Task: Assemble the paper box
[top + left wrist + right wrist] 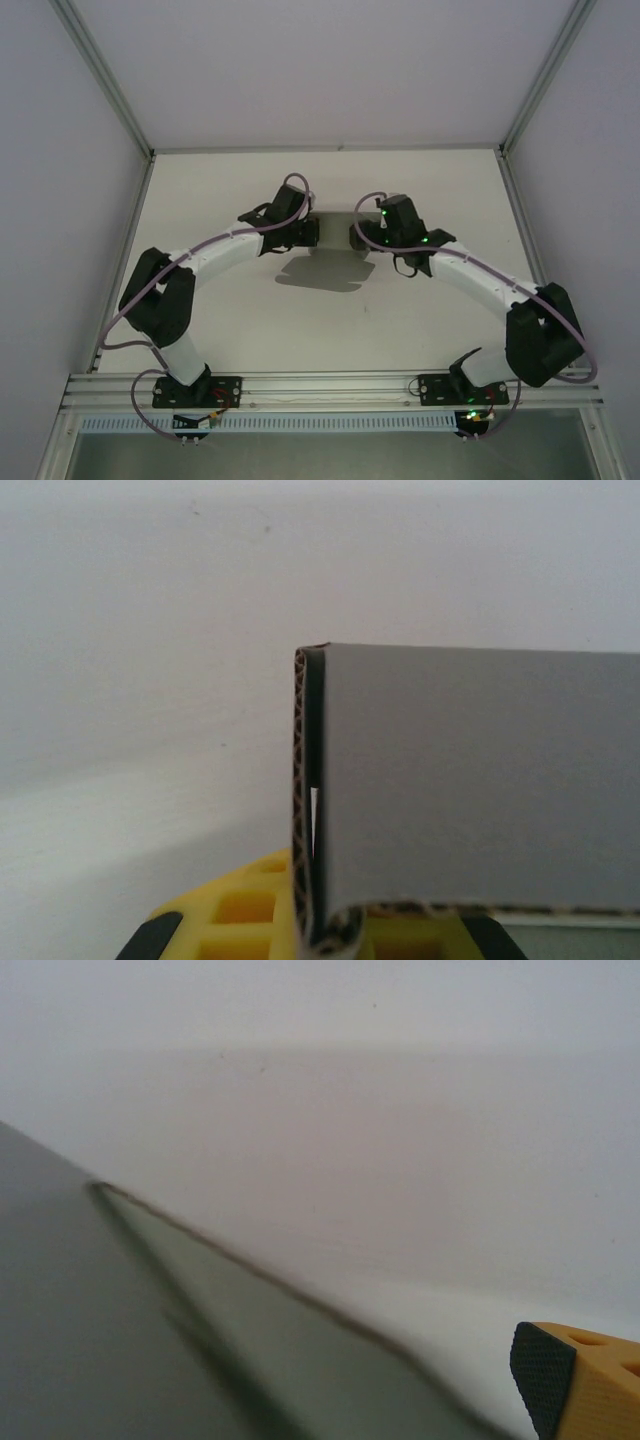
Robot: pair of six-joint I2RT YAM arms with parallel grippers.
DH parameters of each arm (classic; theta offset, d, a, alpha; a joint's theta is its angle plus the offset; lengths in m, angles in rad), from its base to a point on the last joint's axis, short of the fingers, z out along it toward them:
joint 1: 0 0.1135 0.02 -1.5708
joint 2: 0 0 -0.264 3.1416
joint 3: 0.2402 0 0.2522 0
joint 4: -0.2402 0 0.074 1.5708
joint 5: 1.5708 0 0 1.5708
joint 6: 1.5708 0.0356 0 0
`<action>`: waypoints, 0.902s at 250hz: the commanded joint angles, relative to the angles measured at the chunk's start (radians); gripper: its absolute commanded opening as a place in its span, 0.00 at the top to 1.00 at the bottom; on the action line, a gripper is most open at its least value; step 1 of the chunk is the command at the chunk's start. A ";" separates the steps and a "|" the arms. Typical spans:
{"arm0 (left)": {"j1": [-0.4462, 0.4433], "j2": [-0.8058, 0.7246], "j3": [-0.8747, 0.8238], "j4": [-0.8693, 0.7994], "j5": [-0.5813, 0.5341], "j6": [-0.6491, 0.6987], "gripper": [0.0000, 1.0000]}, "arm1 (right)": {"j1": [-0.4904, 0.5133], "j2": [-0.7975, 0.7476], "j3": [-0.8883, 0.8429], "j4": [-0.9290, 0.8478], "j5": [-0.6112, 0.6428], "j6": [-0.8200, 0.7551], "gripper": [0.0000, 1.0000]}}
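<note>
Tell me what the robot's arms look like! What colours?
The left arm and right arm are white tubes with black joints. A purple cable runs along each, green lights dot the right one, and the fingers are yellow with black pads.

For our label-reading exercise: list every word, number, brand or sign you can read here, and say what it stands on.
None can be read: the paper box is plain grey corrugated card, and the table is plain white, with no print.

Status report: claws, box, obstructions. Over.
Left claw shut on the paper box, held off the table. Right claw open at the box's other end. No obstruction seen.
</note>
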 commanded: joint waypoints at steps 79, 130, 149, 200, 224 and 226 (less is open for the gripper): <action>-0.004 -0.014 0.036 0.009 -0.073 0.012 1.00 | 0.030 -0.245 -0.059 -0.072 0.165 -0.097 0.00; -0.004 -0.052 -0.001 0.045 -0.056 0.040 1.00 | -0.015 -0.419 -0.052 -0.125 0.091 -0.128 0.00; -0.004 -0.060 -0.012 0.053 -0.052 0.049 1.00 | -0.048 -0.383 -0.013 -0.129 0.058 -0.134 0.00; -0.005 -0.074 -0.018 0.045 -0.050 0.057 1.00 | -0.075 -0.180 0.114 -0.169 0.042 -0.164 0.00; -0.004 -0.077 -0.019 0.056 -0.043 0.054 1.00 | -0.075 -0.115 0.126 -0.163 -0.004 -0.153 0.00; -0.003 -0.077 -0.019 0.057 -0.040 0.054 1.00 | -0.075 -0.110 0.125 -0.159 -0.011 -0.152 0.00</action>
